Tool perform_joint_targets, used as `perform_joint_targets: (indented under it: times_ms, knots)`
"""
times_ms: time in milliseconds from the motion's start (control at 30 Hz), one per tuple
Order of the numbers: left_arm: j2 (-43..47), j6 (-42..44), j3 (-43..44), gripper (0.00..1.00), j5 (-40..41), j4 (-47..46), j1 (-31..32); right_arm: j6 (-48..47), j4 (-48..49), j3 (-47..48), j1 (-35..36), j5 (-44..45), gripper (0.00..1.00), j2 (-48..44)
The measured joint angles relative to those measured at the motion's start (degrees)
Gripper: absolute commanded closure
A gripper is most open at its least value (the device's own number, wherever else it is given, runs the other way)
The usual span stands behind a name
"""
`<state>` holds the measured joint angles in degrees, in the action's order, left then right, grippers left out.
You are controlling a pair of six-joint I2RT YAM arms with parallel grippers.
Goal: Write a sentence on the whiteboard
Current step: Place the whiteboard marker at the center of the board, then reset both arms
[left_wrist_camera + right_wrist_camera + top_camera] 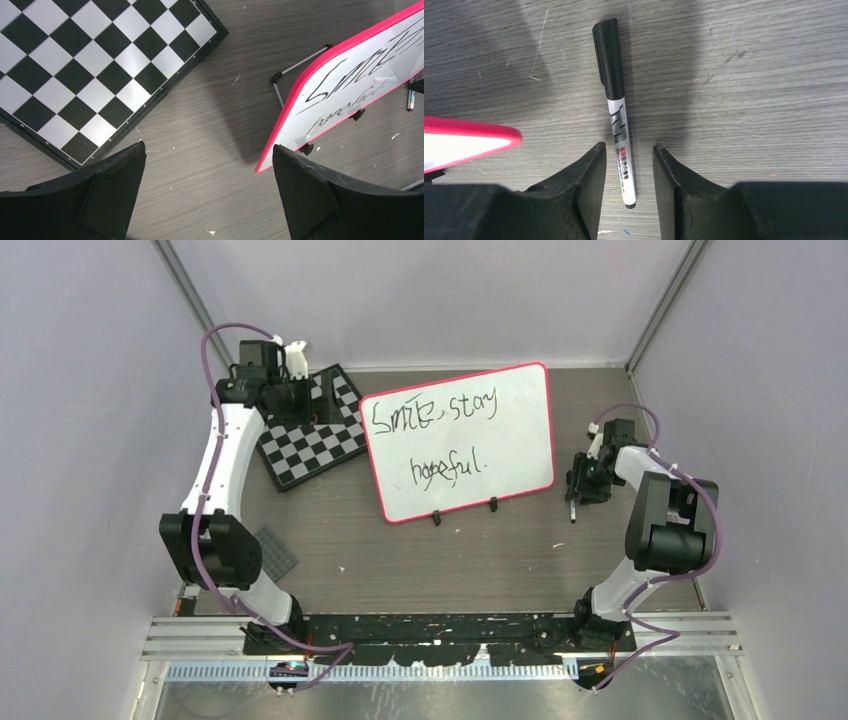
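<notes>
The whiteboard [520, 440] with its pink-red frame stands propped at the table's middle. The sentence [435, 415] in black marker reads roughly "Smile, stay" over "hopeful." A capped black-and-white marker [616, 115] lies flat on the table right of the board, also small in the top view [572, 508]. My right gripper [628, 147] is open, low over the marker's tail end, one finger on each side with a gap to both. The board's corner [469, 140] shows at the left there. My left gripper [209, 146] is open and empty above bare table, between the chessboard and the board's edge [370, 75].
A black-and-white chessboard [310, 435] lies left of the whiteboard and under my left arm; it also shows in the left wrist view [95, 65]. A small dark grey plate [277, 552] lies at the near left. The board's wire stand [300, 62] sticks out behind it. Walls enclose the table.
</notes>
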<state>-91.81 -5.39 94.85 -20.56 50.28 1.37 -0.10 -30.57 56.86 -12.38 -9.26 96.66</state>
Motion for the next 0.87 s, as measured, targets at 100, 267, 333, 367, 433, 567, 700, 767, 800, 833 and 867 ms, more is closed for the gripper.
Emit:
perform_joint_targets:
  times_ms: [100,267,333,367,433,567,700,767,800,833,867]
  knots:
    - [-0.9,0.3,0.4,0.0,0.0,1.6,0.0,0.0,-1.1,0.4,0.0,0.0,0.43,-0.1]
    - [-4.5,1.3,4.6,0.0,-1.3,6.4,-1.5,0.5,-4.8,3.2,-0.4,-1.5,0.33,-1.9]
    - [-6.3,1.7,7.2,0.0,-2.7,8.5,-3.6,0.8,-6.4,6.2,-0.7,-2.6,0.27,-3.5]
    - [-7.0,1.8,8.1,0.0,-3.5,9.1,-4.7,0.8,-6.9,7.5,-0.9,-3.0,0.26,-4.2]
    - [-8.0,2.2,9.5,0.0,-5.0,10.2,-7.1,1.0,-8.3,11.7,-1.4,-4.6,0.23,-5.8]
    - [-8.9,3.0,10.7,0.0,-6.9,11.8,-12.0,0.9,-10.1,20.1,-3.3,-7.5,0.21,-7.6]
    - [-9.5,3.8,11.1,0.0,-6.6,12.7,-15.1,0.7,-12.0,26.4,-6.2,-10.0,0.2,-7.8]
    - [-9.6,4.7,11.1,0.0,-5.6,12.9,-15.8,0.7,-12.7,28.2,-7.5,-10.8,0.2,-7.8]
    - [-9.6,5.2,11.1,0.0,-4.9,13.0,-15.8,0.7,-13.0,28.9,-8.2,-11.3,0.2,-7.8]
    - [-9.6,5.7,11.1,0.0,-4.3,13.1,-15.8,0.7,-13.4,29.6,-8.9,-11.6,0.2,-7.8]
    - [-9.6,6.1,11.1,0.0,-3.8,13.1,-15.8,0.7,-13.8,30.1,-9.3,-12.0,0.2,-7.7]
